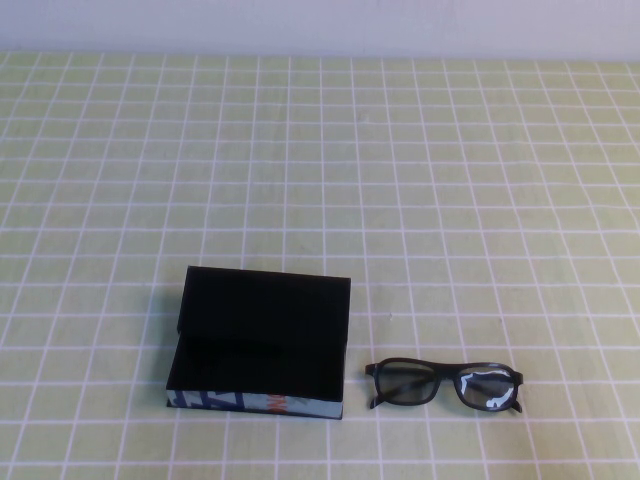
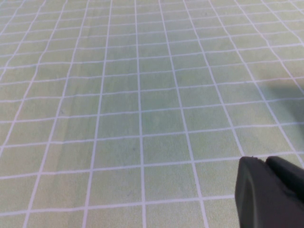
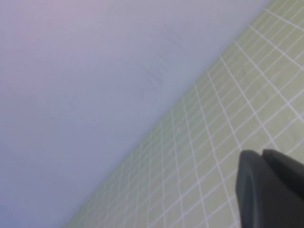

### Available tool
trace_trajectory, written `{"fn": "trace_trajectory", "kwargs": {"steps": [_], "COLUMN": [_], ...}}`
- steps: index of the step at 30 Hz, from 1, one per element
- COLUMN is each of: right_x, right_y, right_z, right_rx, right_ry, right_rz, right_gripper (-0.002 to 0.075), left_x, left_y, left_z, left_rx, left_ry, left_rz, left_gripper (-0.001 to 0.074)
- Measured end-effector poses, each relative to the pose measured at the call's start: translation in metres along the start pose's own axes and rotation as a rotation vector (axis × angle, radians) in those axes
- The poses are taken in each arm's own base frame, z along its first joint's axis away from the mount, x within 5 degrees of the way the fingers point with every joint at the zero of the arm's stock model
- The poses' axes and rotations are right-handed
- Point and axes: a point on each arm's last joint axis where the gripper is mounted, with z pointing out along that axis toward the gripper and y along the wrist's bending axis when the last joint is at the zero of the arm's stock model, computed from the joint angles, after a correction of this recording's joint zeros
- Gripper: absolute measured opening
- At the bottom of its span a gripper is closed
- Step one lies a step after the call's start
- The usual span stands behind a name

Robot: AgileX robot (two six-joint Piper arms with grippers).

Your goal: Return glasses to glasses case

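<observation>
The glasses case [image 1: 262, 340] lies open near the table's front, left of centre. Its black lid stands tilted back, and its blue-white patterned side with an orange mark faces me. The black-lined inside holds nothing. The black thick-rimmed glasses [image 1: 445, 384] rest on the cloth just right of the case, apart from it. Neither arm shows in the high view. In the left wrist view my left gripper [image 2: 263, 159] hangs over bare cloth, fingers pressed together, holding nothing. My right gripper [image 3: 261, 152] is shut too, seen against the table's far edge and the wall.
A green tablecloth [image 1: 400, 180] with a white grid covers the whole table. A pale wall [image 1: 320, 25] runs along its far edge.
</observation>
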Motion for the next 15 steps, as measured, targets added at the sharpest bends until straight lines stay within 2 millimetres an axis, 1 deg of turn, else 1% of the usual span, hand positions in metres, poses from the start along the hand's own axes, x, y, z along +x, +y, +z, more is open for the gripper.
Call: {"fn": "trace_trajectory", "kwargs": {"steps": [4,8,11,13,15], "right_x": [-0.003,0.001,0.007,0.007,0.005], "right_y": [0.0,0.002,0.008,0.021,0.034], "right_z": [0.0,0.0,0.002,0.004,0.008], "right_rx": [-0.003,-0.019,-0.023,-0.026,-0.007], "right_ry": [-0.038,0.009,0.123,0.243,0.38], "right_rz": [0.076,0.127,0.107,0.051,-0.046], "right_gripper": [-0.0011,-0.0011,-0.0011,-0.0011,-0.0011], "left_x": [0.0,0.0,0.0,0.0,0.0], "left_y": [0.0,0.0,0.0,0.0,0.0], "left_z": [0.0,0.0,0.0,0.0,0.0], "left_rx": [0.0,0.0,0.0,0.0,0.0], "left_ry": [0.0,0.0,0.0,0.0,0.0], "left_rz": [0.0,0.0,0.0,0.0,0.0], "left_gripper": [-0.0004,-0.0004,-0.0004,-0.0004,-0.0004]}}
